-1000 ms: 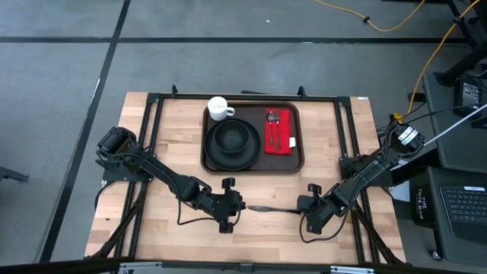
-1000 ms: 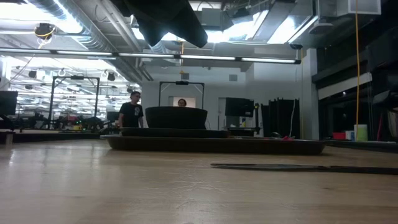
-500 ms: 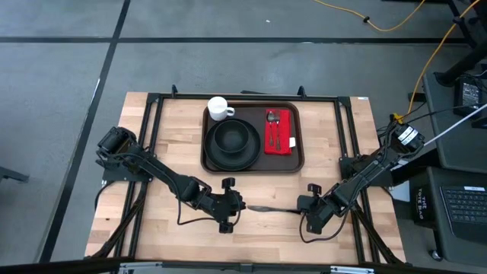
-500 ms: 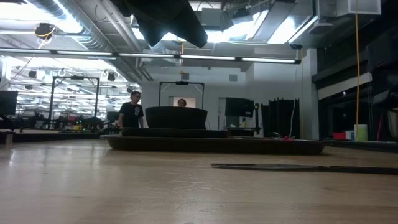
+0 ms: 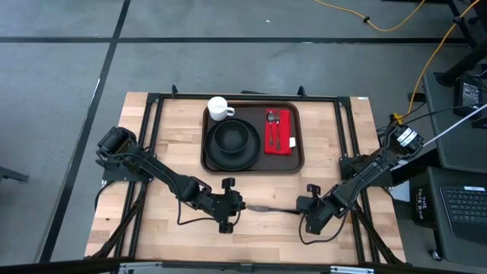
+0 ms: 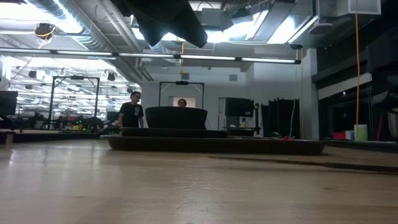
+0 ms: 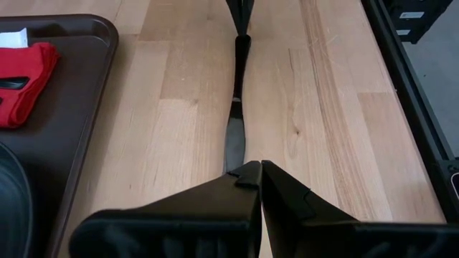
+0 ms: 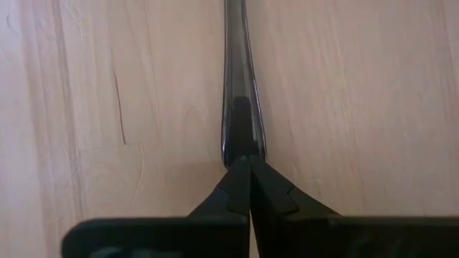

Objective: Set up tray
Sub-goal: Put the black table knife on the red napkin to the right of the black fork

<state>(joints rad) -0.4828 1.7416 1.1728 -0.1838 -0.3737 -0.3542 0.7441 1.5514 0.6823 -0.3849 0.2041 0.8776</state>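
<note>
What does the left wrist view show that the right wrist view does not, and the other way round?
Left wrist only: the tray, the red napkin, the whole knife, the right gripper at its far end. Right wrist only: one knife end close up. Both: the knife, the wooden table, and shut jaws at a knife end.

A robotics lab or workshop is showing here: exposed ceiling ducts and strip lights are running overhead, metal rig frames are standing at nine o'clock, and a person is standing among workbenches behind the wooden table.
</note>
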